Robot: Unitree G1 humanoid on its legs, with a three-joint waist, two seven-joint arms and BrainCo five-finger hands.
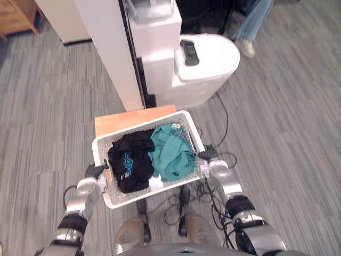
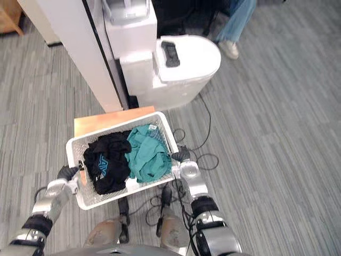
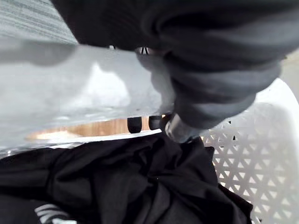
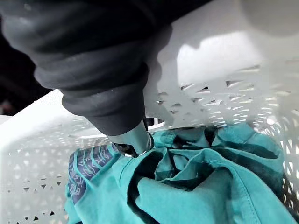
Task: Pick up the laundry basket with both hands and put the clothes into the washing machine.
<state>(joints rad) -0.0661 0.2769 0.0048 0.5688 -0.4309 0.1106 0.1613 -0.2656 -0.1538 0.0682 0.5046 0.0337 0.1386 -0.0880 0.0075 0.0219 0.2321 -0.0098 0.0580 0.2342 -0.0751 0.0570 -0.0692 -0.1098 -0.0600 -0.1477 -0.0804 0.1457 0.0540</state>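
Observation:
A white perforated laundry basket [image 1: 154, 193] sits between my two hands, its far end over a low wooden stand [image 1: 133, 118]. Inside lie a black garment [image 1: 130, 160] on the left and a teal garment [image 1: 171, 150] on the right. My left hand [image 1: 95, 172] grips the basket's left rim, with its fingertips [image 3: 135, 124] curled over the edge above the black cloth [image 3: 140, 182]. My right hand [image 1: 209, 156] grips the right rim, one finger [image 4: 135, 140] hooked inside above the teal cloth [image 4: 201, 186]. A white rounded washing machine [image 1: 205, 58] stands beyond the basket, its top closed.
A tall white panel [image 1: 106, 48] with a dark edge rises left of the machine. A person in jeans [image 1: 253, 21] stands behind the machine at the back right. A wooden cabinet [image 1: 16, 16] is at the far left. Grey plank floor lies open to both sides.

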